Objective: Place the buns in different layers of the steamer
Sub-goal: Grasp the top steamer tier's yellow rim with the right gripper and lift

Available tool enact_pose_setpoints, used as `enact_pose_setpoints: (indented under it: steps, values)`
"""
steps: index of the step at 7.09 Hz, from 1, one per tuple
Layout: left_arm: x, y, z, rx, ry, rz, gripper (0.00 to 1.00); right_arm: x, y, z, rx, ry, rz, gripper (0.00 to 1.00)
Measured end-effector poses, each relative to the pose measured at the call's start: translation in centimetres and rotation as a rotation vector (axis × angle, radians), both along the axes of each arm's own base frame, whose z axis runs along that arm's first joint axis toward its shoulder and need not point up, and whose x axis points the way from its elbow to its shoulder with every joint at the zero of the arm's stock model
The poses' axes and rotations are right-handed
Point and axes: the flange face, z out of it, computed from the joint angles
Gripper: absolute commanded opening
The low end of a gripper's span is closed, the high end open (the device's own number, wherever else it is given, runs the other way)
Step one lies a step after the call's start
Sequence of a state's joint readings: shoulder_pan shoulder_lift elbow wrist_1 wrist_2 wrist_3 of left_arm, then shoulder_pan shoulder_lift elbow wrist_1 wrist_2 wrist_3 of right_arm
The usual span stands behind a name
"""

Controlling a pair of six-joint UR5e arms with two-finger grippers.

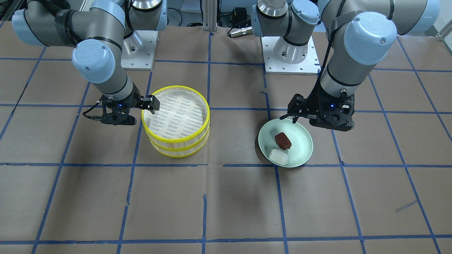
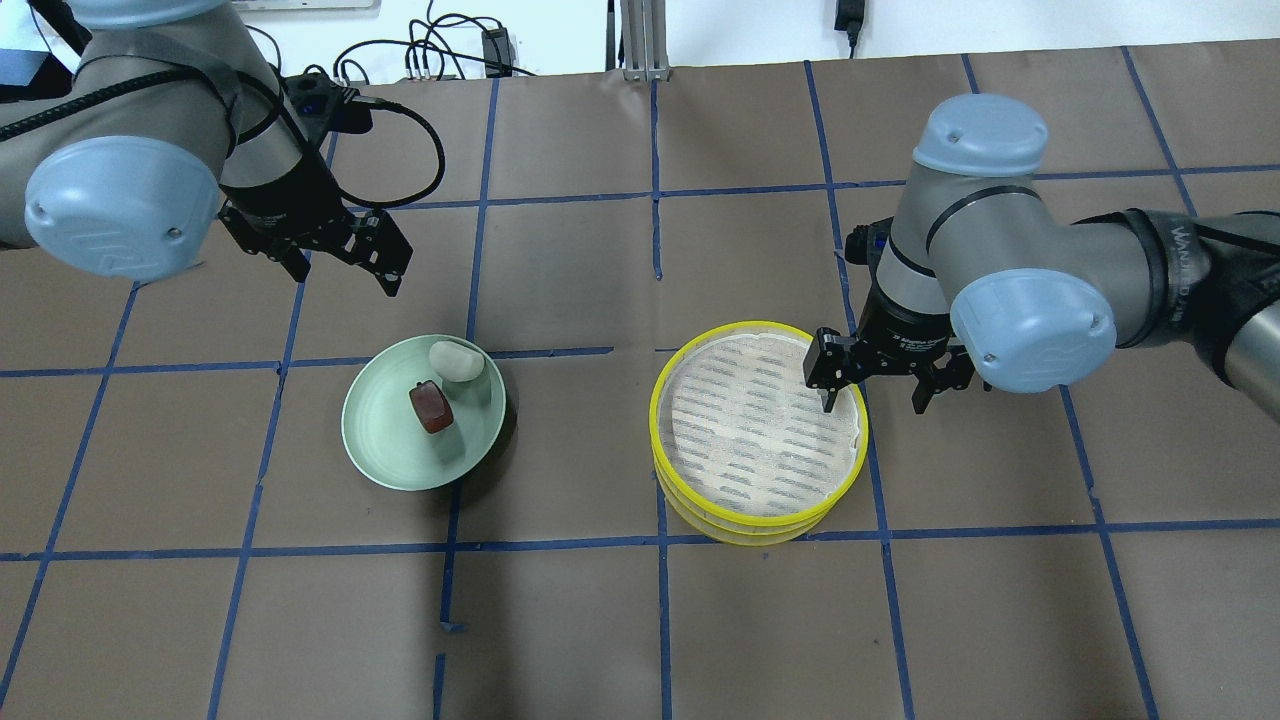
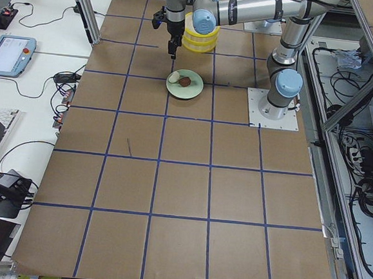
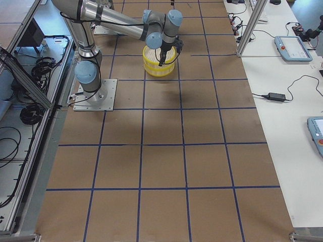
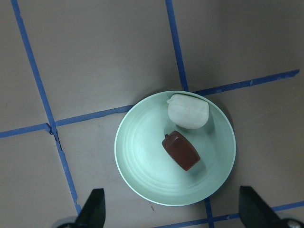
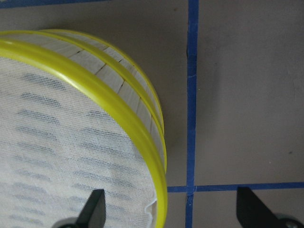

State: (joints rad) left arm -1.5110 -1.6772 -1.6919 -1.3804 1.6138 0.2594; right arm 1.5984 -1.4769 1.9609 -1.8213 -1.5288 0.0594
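Two buns lie side by side on a pale green plate [image 2: 385, 440]: a reddish-brown bun [image 2: 431, 407] [image 5: 180, 151] and a translucent white bun [image 2: 455, 359] [image 5: 188, 110]. My left gripper [image 2: 345, 270] [image 5: 173, 213] hovers open above the plate's far side, holding nothing. The two layers of steamer stand stacked, the top layer [image 2: 757, 430] [image 1: 176, 113] on the lower layer [image 2: 740, 530] [image 1: 176, 151], both with nothing in them that shows. The right gripper [image 2: 872, 400] [image 6: 171, 211] is open. It straddles the top layer's yellow rim [image 6: 118, 102], one finger inside and one outside.
The table [image 2: 640, 620] is brown paper with a blue tape grid. Cables and a power strip [image 2: 330, 100] lie along the far edge behind the left arm. The arm bases [image 1: 293, 53] stand at the robot's side.
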Motion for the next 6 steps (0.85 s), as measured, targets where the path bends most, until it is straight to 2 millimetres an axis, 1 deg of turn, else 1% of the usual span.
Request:
enact_pose_setpoints:
  steps: [1,2,4,6]
  values:
    - [0.0,-0.12,-0.12,0.001,0.0,-0.003,1.0,-0.02,0.07,-0.18,0.001,-0.001,0.013,0.22]
    - [-0.02,-0.16,-0.14,0.002,0.0,-0.005,1.0,-0.09,0.02,-0.14,-0.002,0.001,0.033,0.08]
    - [-0.05,-0.18,-0.14,0.002,0.0,-0.009,1.0,-0.46,-0.07,0.0,-0.005,0.027,0.061,0.04]
    - [-0.02,-0.19,-0.14,0.002,0.001,-0.01,1.0,-0.54,-0.07,0.25,-0.009,0.034,0.067,0.02]
